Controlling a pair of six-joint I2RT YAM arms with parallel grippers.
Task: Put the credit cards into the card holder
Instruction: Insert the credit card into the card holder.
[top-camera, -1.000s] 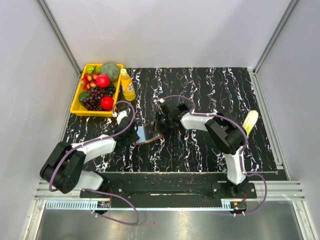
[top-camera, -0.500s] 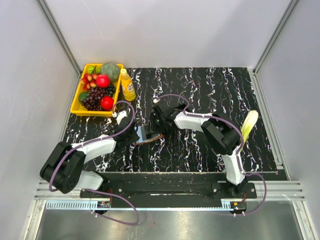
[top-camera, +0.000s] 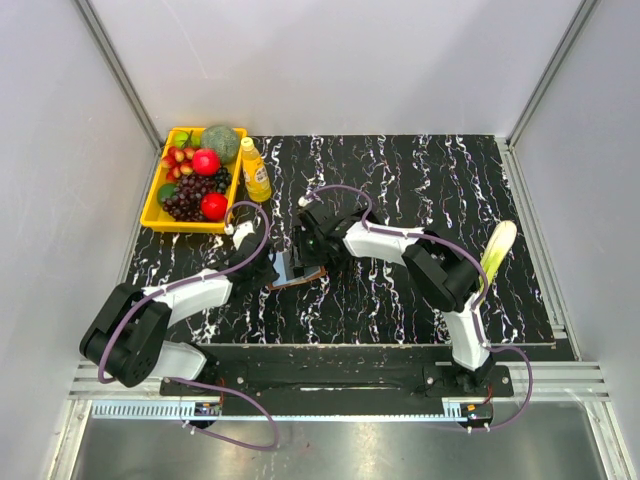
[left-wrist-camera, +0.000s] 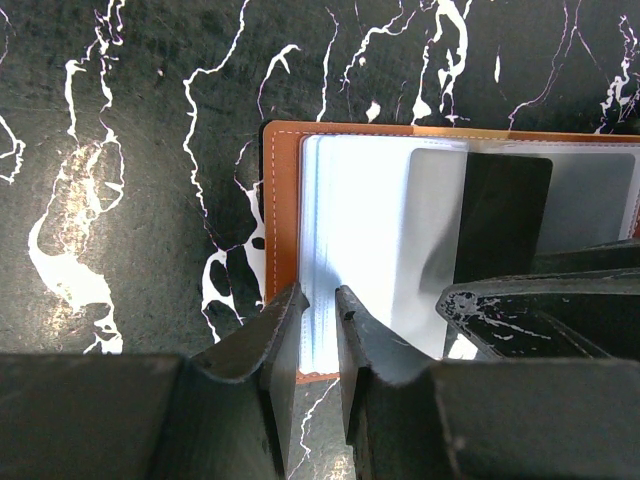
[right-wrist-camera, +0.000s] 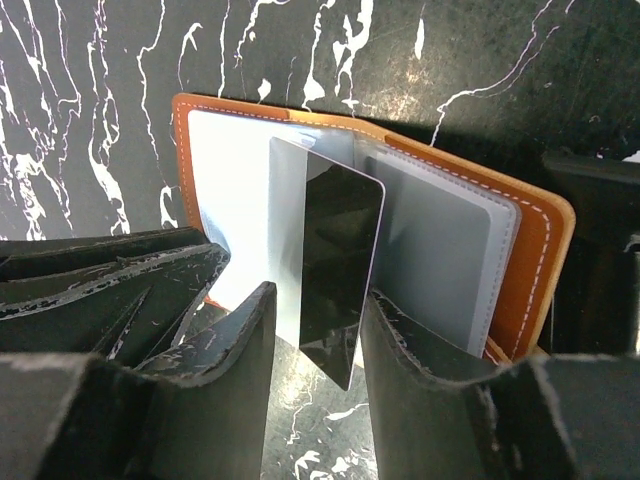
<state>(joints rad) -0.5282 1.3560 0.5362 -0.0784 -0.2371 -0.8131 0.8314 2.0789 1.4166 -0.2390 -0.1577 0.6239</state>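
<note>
Now right tool (right-wrist-camera: 320, 305) opens around dark card (right-wrist-camera: 340, 240) over open card holder (right-wrist-camera: 540, 250); left tool (left-wrist-camera: 318, 300) pinches holder edge.

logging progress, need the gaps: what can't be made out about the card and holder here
Top external: card holder largely covered by left pincer and right pincer.
Left wrist: card lower end behind right pincer.
Right wrist: how deep the card sits in its sleeve.
</note>
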